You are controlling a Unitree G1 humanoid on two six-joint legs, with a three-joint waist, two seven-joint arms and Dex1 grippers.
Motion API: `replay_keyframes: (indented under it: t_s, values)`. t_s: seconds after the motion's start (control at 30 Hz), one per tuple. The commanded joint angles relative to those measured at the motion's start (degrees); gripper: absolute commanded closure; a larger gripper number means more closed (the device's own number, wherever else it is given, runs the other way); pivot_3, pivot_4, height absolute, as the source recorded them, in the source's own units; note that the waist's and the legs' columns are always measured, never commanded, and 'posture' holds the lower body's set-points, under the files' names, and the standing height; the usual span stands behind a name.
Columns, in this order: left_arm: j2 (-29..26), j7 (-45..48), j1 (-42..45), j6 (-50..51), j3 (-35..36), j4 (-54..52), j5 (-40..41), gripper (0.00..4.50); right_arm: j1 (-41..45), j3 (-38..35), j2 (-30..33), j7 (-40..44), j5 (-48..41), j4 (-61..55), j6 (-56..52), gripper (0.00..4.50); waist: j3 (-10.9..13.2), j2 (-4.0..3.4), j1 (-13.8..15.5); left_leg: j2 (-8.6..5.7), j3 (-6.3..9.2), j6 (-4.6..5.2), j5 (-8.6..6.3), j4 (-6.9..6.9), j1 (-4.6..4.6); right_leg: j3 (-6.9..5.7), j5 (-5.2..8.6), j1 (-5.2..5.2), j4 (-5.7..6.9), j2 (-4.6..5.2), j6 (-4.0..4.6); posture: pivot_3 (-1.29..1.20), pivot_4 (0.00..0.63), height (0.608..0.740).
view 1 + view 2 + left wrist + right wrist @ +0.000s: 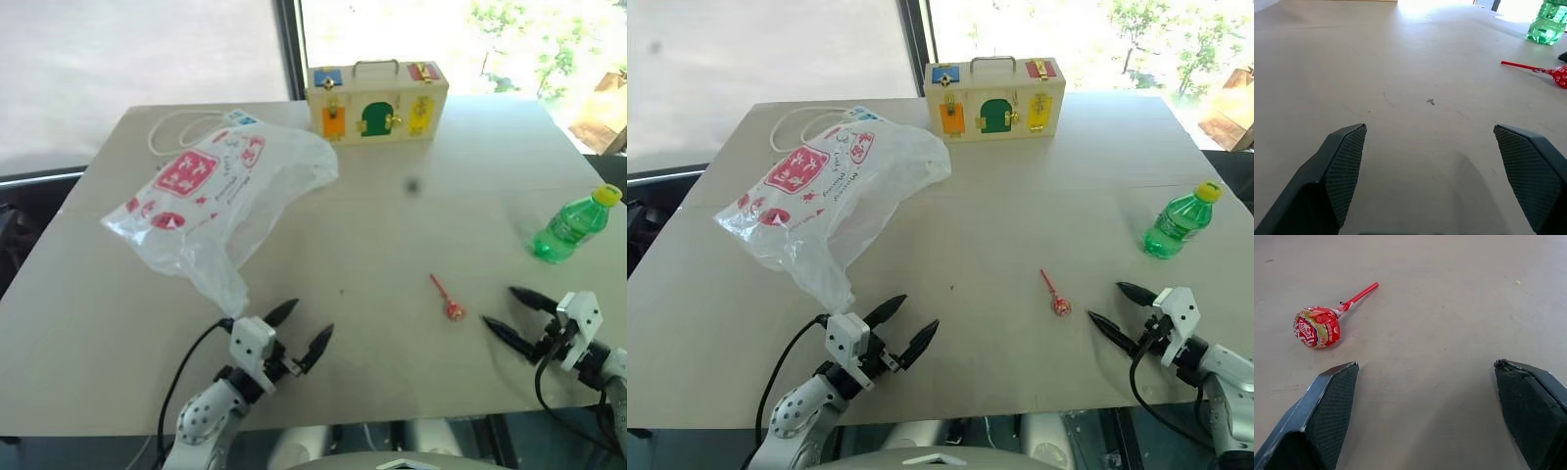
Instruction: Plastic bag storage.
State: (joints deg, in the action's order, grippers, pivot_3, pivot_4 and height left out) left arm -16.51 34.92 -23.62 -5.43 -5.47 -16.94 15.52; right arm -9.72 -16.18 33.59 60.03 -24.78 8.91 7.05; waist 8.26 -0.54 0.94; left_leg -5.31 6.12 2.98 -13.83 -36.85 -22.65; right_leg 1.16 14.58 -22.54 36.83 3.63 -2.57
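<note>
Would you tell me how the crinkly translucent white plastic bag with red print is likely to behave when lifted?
The translucent white plastic bag lies crumpled and slack, so it will probably flop and sag. It looks thin and empty, so likely very light. Its glossy film may slip.

Bare table [372, 235] mid-way — lollipop [449, 300] right.

Plastic bag [220, 201] (crumpled) on table

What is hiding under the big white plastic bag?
A white cord loops out from behind the plastic bag, and a small blue and white thing peeks out at its far edge. The rest is covered; the bag's crinkly plastic hides whatever else lies beneath it on the table.
</note>
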Motion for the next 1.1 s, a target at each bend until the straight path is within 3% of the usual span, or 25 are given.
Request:
replay_keyframes:
  t_s: [0.03,0.17,0.27,0.33,0.47,0.63,0.77,0.93,1.1]
  values:
    - [-0.55,0.15,-2.48,0.39,-1.15,-1.00,-0.20,0.07,0.27,0.17,0.27,0.51,0.32,1.16,0.38,0.00,0.00,0.01,-0.04,0.00,0.00,0.00,0.00,0.00,0.00,0.01,0.00,0.00,0.00,0.00,0.00,0.00,0.150,0.740]
    - [-2.48,0.70,-4.88,-0.88,-1.17,-3.37,-1.93,0.07,1.04,-0.10,0.29,1.38,-0.24,1.21,1.07,0.00,0.06,0.11,-0.11,0.00,-0.02,0.00,0.00,0.00,0.00,0.04,0.00,-0.01,0.00,-0.01,0.01,0.00,0.150,0.740]
    - [-7.65,2.29,-9.14,-3.73,-0.57,-8.37,-5.61,0.07,0.46,-0.53,2.41,4.23,-1.04,-1.32,1.21,0.00,0.13,0.13,-0.12,0.03,-0.02,0.00,0.00,0.01,-0.03,0.05,0.01,-0.02,0.00,-0.03,0.02,0.00,0.150,0.740]
    - [-8.35,0.77,-12.80,-2.80,3.10,-13.75,-2.44,0.07,-0.73,-1.28,4.78,6.63,-3.85,-6.27,-2.09,0.00,0.39,0.05,-0.12,0.03,-0.05,0.00,0.00,0.01,-0.12,0.07,0.01,-0.07,-0.01,-0.02,0.03,0.00,0.150,0.740]
    - [-2.80,-6.52,-20.39,-6.90,8.02,-20.06,-2.96,0.07,-2.78,0.36,8.32,10.69,-8.54,-16.79,-7.55,0.00,0.75,0.24,-0.07,0.07,-0.07,0.01,-0.01,0.02,-0.28,0.06,0.05,-0.16,-0.05,0.03,-0.02,0.00,0.150,0.740]
    - [6.71,-17.40,-25.21,-13.54,11.56,-20.44,-14.27,0.07,-2.10,4.20,9.40,11.08,-11.20,-26.11,-12.79,0.00,1.09,0.78,0.12,0.10,-0.10,0.01,-0.01,0.02,-0.29,0.01,0.15,-0.14,-0.10,0.01,-0.19,0.00,0.150,0.740]
    - [12.91,-26.45,-24.11,-14.07,12.86,-17.68,-24.03,0.07,0.51,6.79,7.98,8.78,-11.57,-29.93,-14.99,0.00,1.25,1.05,1.06,0.10,-0.13,0.01,-0.02,-0.11,-0.40,-0.14,0.16,-0.13,-0.10,0.08,-0.23,0.00,0.150,0.740]
    - [14.20,-31.11,-17.19,-11.36,12.52,-15.90,-31.03,0.07,1.84,7.42,7.60,8.75,-10.41,-28.87,-14.98,0.00,1.30,1.15,1.72,0.16,-0.11,0.00,-0.02,-0.40,-0.62,-0.49,0.10,-0.17,-0.08,0.11,-0.33,0.00,0.150,0.740]
    - [13.65,-30.61,-12.87,-9.52,9.84,-12.89,-30.60,0.07,2.80,7.35,7.73,9.02,-9.46,-27.53,-14.48,0.00,1.29,1.12,1.58,0.15,-0.12,0.01,-0.01,-0.43,-0.68,-0.47,-0.12,-0.21,-0.08,0.07,-0.28,0.00,0.150,0.740]
